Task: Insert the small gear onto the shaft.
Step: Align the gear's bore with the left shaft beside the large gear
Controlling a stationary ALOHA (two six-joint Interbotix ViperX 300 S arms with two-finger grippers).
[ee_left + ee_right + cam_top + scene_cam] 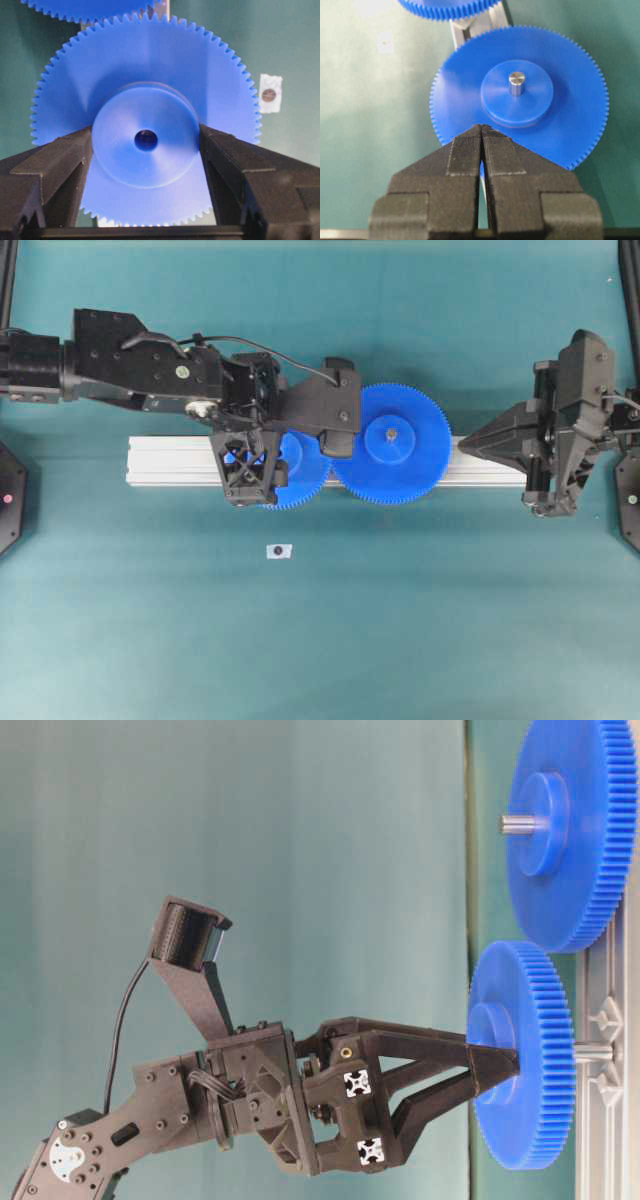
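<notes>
Over on the left side of the bench, the left pincer (146, 145) is clamped on the raised hub of the small gear (145, 90), one black finger (55, 160) on each side of the hub, and you can see straight into the dark centre hole from the left wrist view. From table level the fingertips sit right against the hub while the toothed disc stands out past them. That gear lies over the silvery aluminium rail (170, 462) that runs left to right across the middle of the bench, and in the overhead view its teeth look to be just touching or meshing with the larger blue gear (395, 445) on its right, though the arm hides part of the join so I can't swear to it. The larger gear sits on the same rail with a grey pin (516, 82) sticking up through its hub. Nearer the camera, well apart from the rail, a tiny pale piece with a dark spot lies alone on the green bench (320, 640); that's a flat white tag, as the left wrist view shows. Way over at the right end of the rail, the right pincer (482, 131) is closed with its fingers pressed together, holding nothing, pointing at the larger gear.
</notes>
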